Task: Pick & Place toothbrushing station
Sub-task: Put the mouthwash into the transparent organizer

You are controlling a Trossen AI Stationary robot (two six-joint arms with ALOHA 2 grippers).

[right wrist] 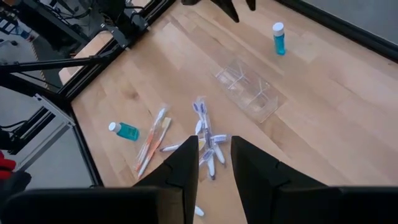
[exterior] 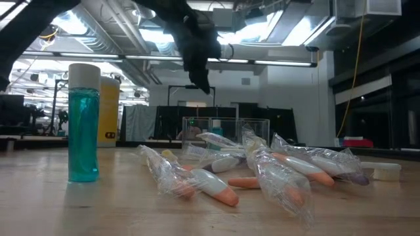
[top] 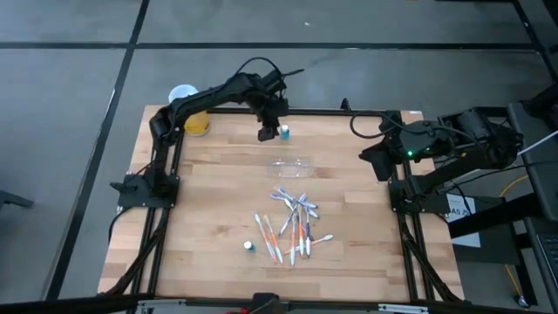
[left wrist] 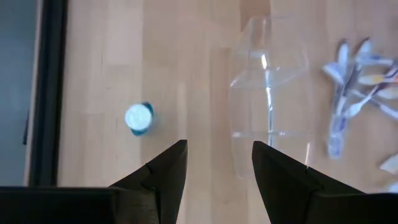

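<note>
Wrapped toothbrushes [exterior: 262, 172] lay nearest the low camera, heaped loosely on the wooden table [top: 209, 218] in clear film; a small teal bottle [exterior: 84, 122] with a white cap stood upright beside them; a second such bottle [top: 284, 132] stood at the table's far edge, and a yellow cylinder [top: 197, 124] with a white lid stood at the far left corner. Toothbrushing station [top: 290, 166], a clear holder of joined compartments, rested on the table between the far bottle and the toothbrush heap, apart from both; nothing stood in its compartments, so far as could be seen. Left gripper [top: 266, 133] hung above the table just beyond the station, near the far bottle; its fingers [left wrist: 163, 171] stood spread with bare wood showing between them, and it had hold of nothing; the station lay just ahead of the fingertips in the left wrist view, off to one side of the gap. Right gripper [right wrist: 214, 155] waited at the table's right edge, jaws parted and empty. Judged progress: the pick had not yet been made; grasp, lift and placing all appeared outstanding.
</note>
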